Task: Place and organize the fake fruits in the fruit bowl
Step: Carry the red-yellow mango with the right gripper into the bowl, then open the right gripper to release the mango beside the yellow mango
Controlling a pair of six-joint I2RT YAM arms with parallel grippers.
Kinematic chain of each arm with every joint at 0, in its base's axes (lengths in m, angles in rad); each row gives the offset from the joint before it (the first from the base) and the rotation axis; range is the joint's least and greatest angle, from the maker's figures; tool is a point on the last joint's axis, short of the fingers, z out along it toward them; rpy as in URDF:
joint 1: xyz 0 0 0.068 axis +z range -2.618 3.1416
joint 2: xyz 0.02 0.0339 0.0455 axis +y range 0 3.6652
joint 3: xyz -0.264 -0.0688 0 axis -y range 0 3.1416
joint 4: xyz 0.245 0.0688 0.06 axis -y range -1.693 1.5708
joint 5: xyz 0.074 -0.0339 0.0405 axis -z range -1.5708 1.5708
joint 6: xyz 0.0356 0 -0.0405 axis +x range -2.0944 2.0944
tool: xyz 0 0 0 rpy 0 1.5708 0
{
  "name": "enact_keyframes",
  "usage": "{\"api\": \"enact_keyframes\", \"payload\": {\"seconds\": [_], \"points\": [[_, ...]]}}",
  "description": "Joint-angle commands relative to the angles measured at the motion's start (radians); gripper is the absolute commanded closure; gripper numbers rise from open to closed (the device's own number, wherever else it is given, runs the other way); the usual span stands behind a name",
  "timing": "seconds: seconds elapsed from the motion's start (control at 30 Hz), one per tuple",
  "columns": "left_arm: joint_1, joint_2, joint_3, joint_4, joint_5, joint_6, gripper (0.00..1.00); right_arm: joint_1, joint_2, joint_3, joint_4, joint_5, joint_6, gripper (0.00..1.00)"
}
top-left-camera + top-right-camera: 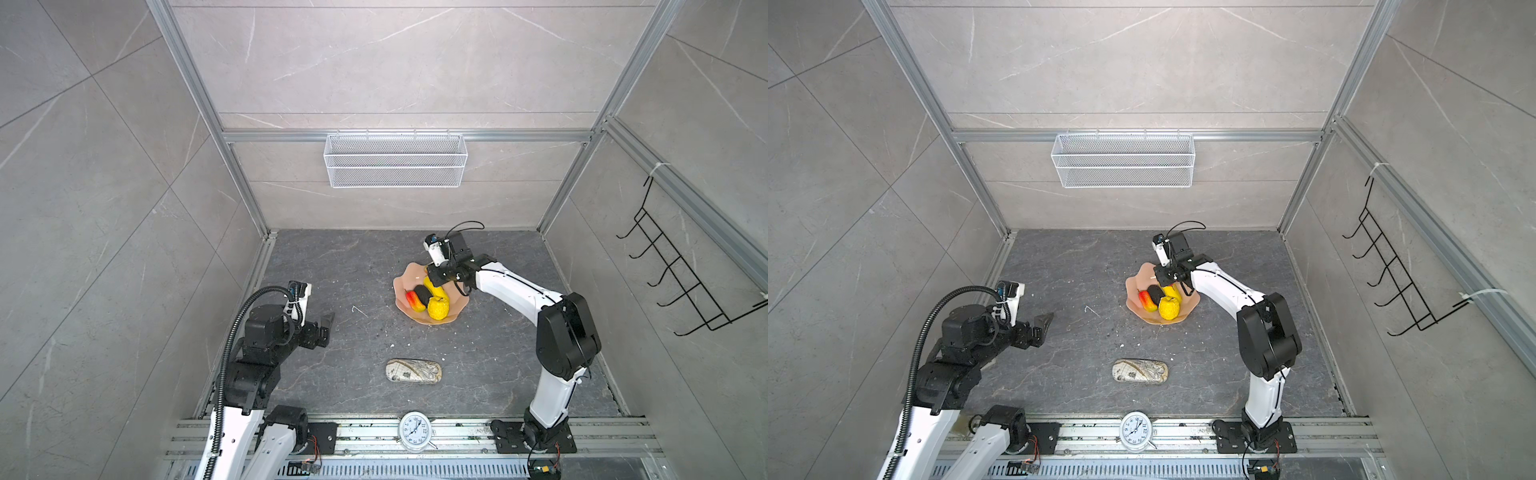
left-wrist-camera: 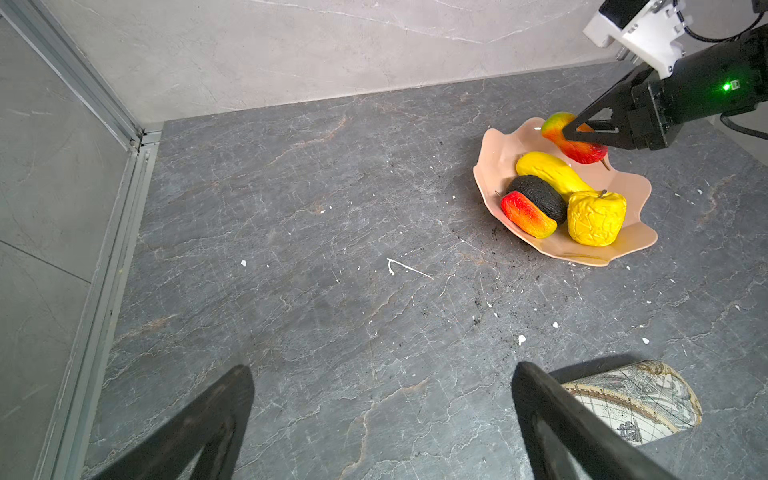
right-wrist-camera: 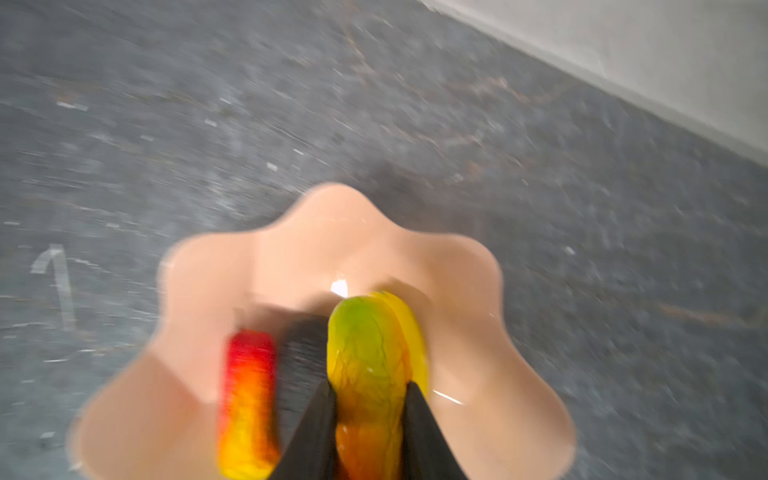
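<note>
Fruit bowl (image 2: 498, 158) holds four fake fruits (image 2: 596, 218); my right gripper (image 2: 571, 131) clamps the last mango (image 2: 584, 151) over it, left gripper (image 2: 384, 374) open; next, lower and release.

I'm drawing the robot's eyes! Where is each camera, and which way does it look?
Top views: high above the robot, looking down on the table; left arm, right arm show.
Left wrist: on the left arm, facing across to the fruit bowl; open left tool shows.
Right wrist: on the right arm, looking down into that bowl; right tool grips a mango.
Both wrist views share that mango.
</note>
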Motion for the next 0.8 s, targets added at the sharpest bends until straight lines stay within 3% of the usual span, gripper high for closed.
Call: {"api": "enact_keyframes", "payload": {"seconds": [0.0,0.3,0.53,0.77], "points": [[0.004,-0.002,0.008,0.026,0.019,0.021,0.0,-0.021,-0.041,-0.022,0.002,0.031,0.016,0.94],[0.004,0.004,0.009,0.025,0.02,0.021,0.0,-0.063,0.005,-0.038,-0.009,-0.006,0.038,0.93],[0.004,0.01,0.011,0.026,0.018,0.021,0.0,-0.067,0.016,-0.041,-0.024,-0.019,0.04,0.79],[0.004,0.015,0.01,0.026,0.018,0.021,0.0,-0.069,0.02,-0.05,-0.032,-0.015,0.043,0.76]]}}
